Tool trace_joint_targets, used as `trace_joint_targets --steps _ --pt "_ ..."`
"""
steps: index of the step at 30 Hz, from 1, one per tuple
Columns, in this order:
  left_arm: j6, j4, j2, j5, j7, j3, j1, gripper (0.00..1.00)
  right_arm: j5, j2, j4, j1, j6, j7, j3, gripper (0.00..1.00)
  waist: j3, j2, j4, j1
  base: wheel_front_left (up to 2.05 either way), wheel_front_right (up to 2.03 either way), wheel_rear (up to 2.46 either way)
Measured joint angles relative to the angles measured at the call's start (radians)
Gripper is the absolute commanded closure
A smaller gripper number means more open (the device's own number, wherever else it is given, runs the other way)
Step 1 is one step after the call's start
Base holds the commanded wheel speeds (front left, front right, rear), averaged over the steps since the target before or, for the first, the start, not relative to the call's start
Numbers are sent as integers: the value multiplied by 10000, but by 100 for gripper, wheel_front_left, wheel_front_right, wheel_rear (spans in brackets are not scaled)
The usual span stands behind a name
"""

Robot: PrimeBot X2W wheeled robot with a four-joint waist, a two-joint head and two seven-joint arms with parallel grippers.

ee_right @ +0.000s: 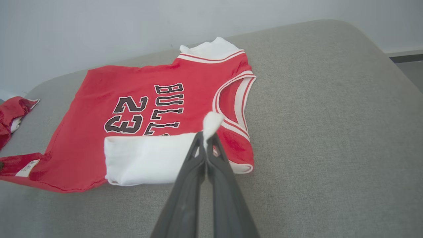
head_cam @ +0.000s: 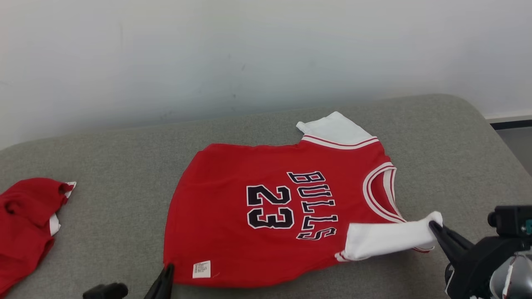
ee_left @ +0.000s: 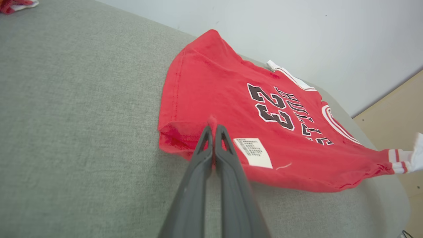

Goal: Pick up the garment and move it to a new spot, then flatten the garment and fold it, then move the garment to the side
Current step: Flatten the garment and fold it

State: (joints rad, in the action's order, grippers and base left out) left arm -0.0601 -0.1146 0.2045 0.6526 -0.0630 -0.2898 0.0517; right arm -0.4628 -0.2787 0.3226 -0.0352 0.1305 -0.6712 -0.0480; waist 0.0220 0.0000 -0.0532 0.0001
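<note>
The shirt (head_cam: pixel 266 207) lies flat mid-picture on the table (head_cam: pixel 124 166). The left pincer (head_cam: pixel 168 269) nips it at lower left; the right pincer (head_cam: pixel 432 226) nips the white sleeve (head_cam: pixel 386 238), lower right. Holding both ends likely lets them fold that edge over evenly.

The red jersey (head_cam: pixel 216 187) says BULLS with a big 23 beside it, black with white outlines, running sideways. There's also a white tag (head_cam: pixel 201 269) on its near hem, but the print's too tiny to read.

Plain room with padded grey surface (head_cam: pixel 124 158), white wall (head_cam: pixel 208 50)
</note>
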Motion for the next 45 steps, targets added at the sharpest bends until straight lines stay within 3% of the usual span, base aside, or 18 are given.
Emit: trace_joint_targets --steps 8,13,25,34,42,43,44,45 --pt "-221 -1319 -211 -548 -50 -226 1737 100 151 -1172 -2075 2232 0 1561 -1457 100 -407 0 -10 1 0 0 0" --pt "-280 -1996 -274 -840 -107 -420 2446 100 151 -1555 -3219 3194 0 2541 -2226 100 -669 1 3 1 0 0 0" --pt "-190 -3772 -362 -1611 -878 -817 4363 100 470 -1902 -5645 5096 0 5066 -3952 100 -1236 1 72 1 0 0 0" --pt "-163 -4684 -500 -1726 -1139 -970 5007 100 370 -2316 -6326 6090 0 6339 -5047 100 -1609 1 -32 1 0 0 0" --pt "-224 -5183 -591 -1726 -1252 -1003 5274 100 52 -2378 -7099 6512 0 6786 -5676 100 -1775 1 16 -1 0 0 0" --pt "-219 -5239 -594 -1726 -1264 -1018 5281 93 29 -2359 -7210 6594 0 6847 -5758 100 -1786 2 31 -1 0 0 0" --pt "-217 -5290 -598 -1726 -1277 -1035 5282 68 -2 -2343 -7308 6666 0 6955 -5787 100 -1796 1 47 0 0 0 0" --pt "-211 -5338 -602 -1726 -1312 -1041 5291 64 -35 -2318 -7426 6743 0 7037 -5835 100 -1801 1 65 0 0 0 0"
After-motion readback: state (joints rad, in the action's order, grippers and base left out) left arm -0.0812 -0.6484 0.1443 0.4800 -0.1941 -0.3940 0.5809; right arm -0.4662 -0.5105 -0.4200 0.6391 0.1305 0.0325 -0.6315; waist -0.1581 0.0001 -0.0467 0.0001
